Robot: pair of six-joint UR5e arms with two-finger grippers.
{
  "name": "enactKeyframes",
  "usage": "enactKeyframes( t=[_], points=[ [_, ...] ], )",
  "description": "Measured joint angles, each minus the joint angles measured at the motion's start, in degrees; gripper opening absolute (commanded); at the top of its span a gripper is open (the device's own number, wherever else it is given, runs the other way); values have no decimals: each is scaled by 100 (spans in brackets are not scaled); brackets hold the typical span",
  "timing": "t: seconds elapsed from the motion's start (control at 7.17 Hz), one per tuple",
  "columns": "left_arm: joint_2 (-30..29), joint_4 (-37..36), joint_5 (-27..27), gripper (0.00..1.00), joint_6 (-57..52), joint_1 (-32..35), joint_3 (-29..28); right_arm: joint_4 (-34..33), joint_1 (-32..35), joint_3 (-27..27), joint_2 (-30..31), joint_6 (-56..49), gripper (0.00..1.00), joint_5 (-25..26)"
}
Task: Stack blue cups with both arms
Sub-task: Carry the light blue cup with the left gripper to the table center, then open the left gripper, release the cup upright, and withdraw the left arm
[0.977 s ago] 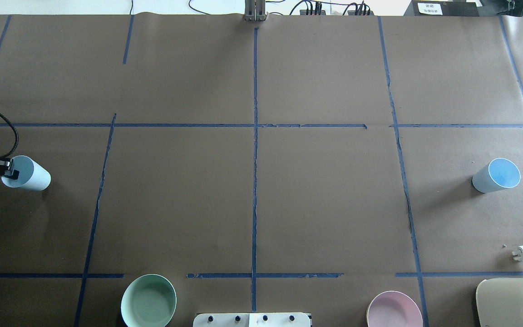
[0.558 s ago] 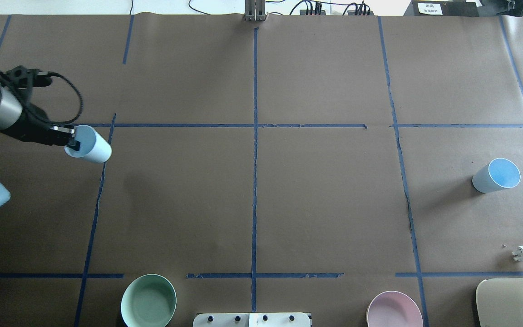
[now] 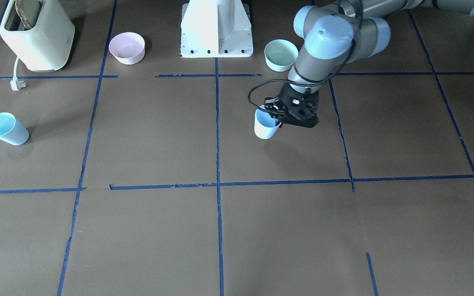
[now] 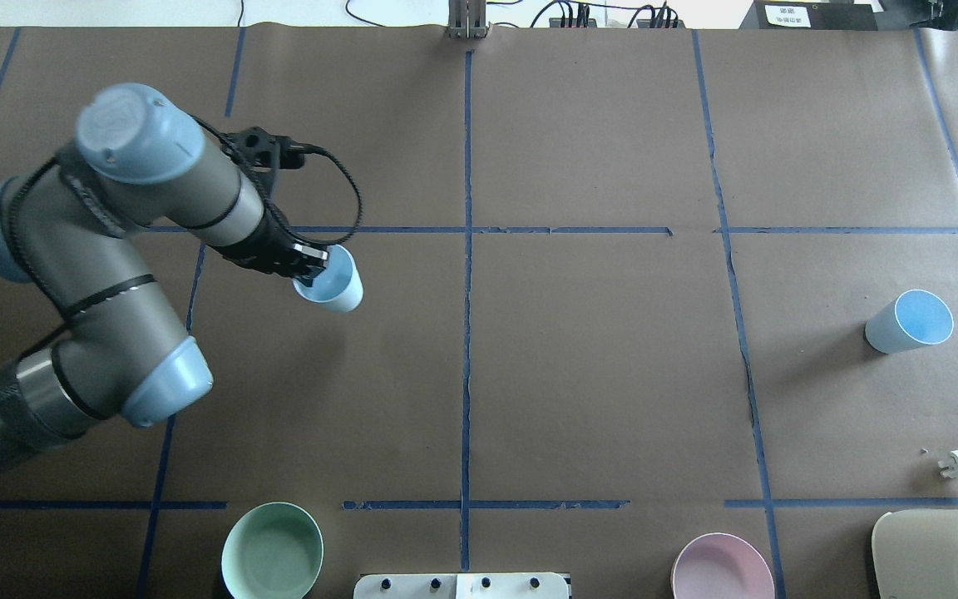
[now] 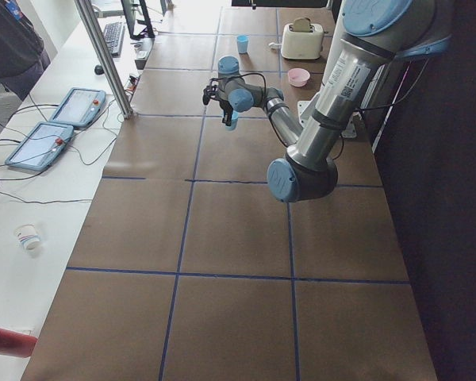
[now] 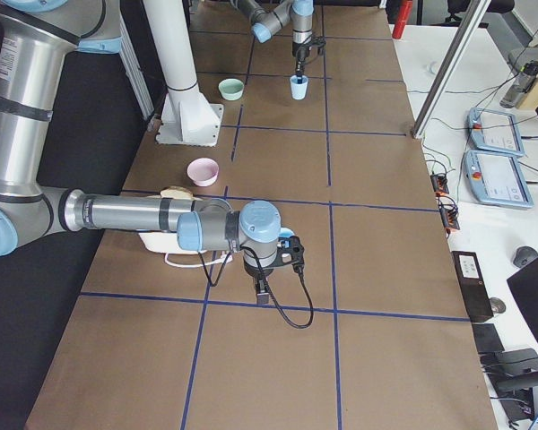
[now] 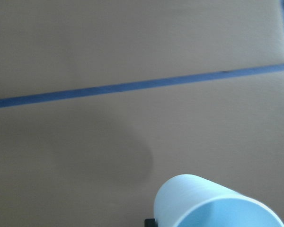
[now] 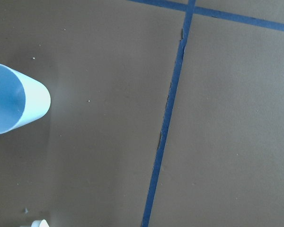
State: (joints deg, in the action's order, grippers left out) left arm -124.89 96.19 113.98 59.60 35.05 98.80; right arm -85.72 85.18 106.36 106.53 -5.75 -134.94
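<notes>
My left gripper [image 4: 311, 264] is shut on the rim of one blue cup [image 4: 331, 283], one finger inside it, and holds it above the table in the left half. The held cup also shows in the front view [image 3: 266, 125] and at the bottom of the left wrist view [image 7: 217, 205]. The second blue cup [image 4: 909, 321] stands alone at the right, also seen in the front view [image 3: 6, 128] and the right wrist view [image 8: 14, 99]. My right gripper [image 6: 292, 253] shows only in the exterior right view, close to that cup; I cannot tell whether it is open or shut.
A mint-green bowl [image 4: 271, 551] and a pink bowl [image 4: 722, 570] sit at the near edge, either side of the white pedestal [image 3: 216, 28]. A cream toaster [image 4: 940, 553] with a white plug [image 4: 957, 466] stands at the near right. Blue tape lines grid the brown table.
My left arm has carried the blue cup from the table's far left edge rightward, toward the middle. The cup on the right has not moved.
</notes>
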Motion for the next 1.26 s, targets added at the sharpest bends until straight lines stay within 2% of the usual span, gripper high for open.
enactKeyframes(
  t=[0.28, 0.42, 0.56, 0.7, 1.12, 1.26],
  points=[
    [-771, -54, -588, 0, 476, -559, -638, 17, -81, 4, -254, -14, 100, -85],
    [-967, -52, -760, 9, 557, -713, -879, 32, -103, 0, -306, -25, 100, -76],
    [-1037, -49, -833, 64, 580, -791, -1007, 46, -111, -11, -315, -29, 100, -50],
    [-1045, -46, -855, 100, 573, -827, -1058, 52, -113, -21, -316, -31, 100, -39],
    [-988, -167, -837, 100, 464, -800, -927, 56, -116, -33, -316, -26, 100, -34],
    [-958, -586, -724, 100, 299, -644, -624, 56, -116, -35, -312, -22, 100, -38]
  ],
)
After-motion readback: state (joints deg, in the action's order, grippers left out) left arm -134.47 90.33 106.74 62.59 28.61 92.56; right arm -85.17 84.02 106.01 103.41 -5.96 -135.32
